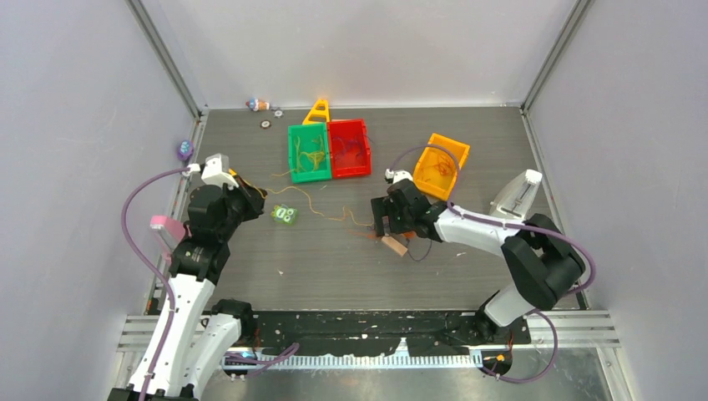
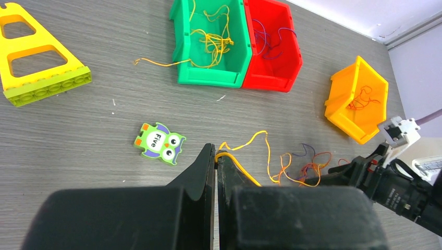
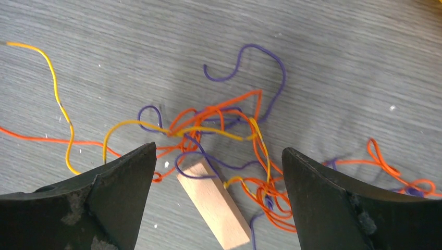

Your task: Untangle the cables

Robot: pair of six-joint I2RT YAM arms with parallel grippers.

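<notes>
A tangle of orange, purple and yellow cables [image 3: 219, 122] lies on the grey table, partly draped over a small wooden block [image 3: 213, 203]. My right gripper [image 3: 219, 153] hovers over it, open, one finger on each side of the block and the knot, holding nothing. From above, the right gripper [image 1: 384, 227] sits just behind the block [image 1: 394, 245]. My left gripper [image 2: 216, 153] is shut on one yellow cable [image 2: 260, 134], which trails right to the tangle [image 2: 305, 169]. The top view shows the left gripper [image 1: 260, 195] with the yellow cable [image 1: 321, 210] running toward the knot.
Green bin [image 1: 310, 153], red bin [image 1: 349, 148] and orange bin [image 1: 441, 167] hold loose cables. A green owl tile [image 1: 285, 215] lies near the left gripper. A yellow triangular block [image 1: 317, 111] and small toys [image 1: 259, 104] sit at the back; a white object [image 1: 518, 195] stands right.
</notes>
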